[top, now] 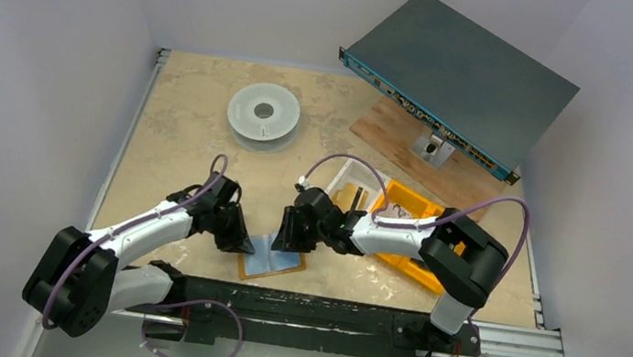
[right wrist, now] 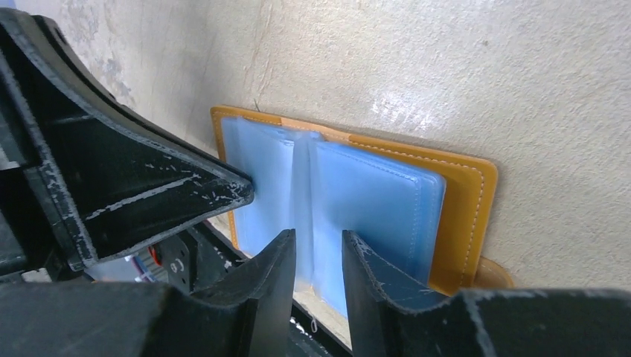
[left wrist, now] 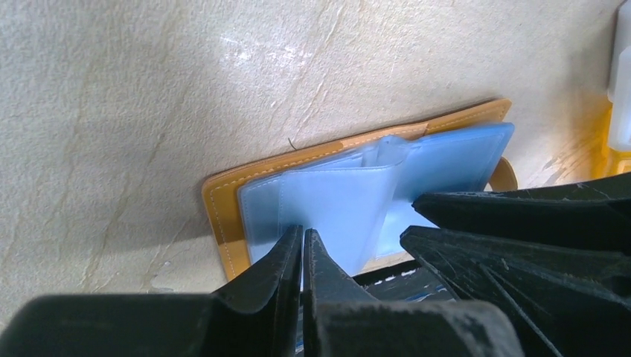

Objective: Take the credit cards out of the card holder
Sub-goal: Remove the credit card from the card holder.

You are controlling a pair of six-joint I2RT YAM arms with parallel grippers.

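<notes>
1 high rear camera overlooks the table (top: pixel 181 124); 2 wrist cameras closely share the card holder (left wrist: pixel 350 201).

Legible text: none. Grey rack unit (top: pixel 462 73): markings run along its front strip, all too small to read.

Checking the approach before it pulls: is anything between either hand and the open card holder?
Nothing visible does. The left hand is pinched shut on a blue sleeve of the card holder, and the open right hand hangs just over its sleeves.
</notes>
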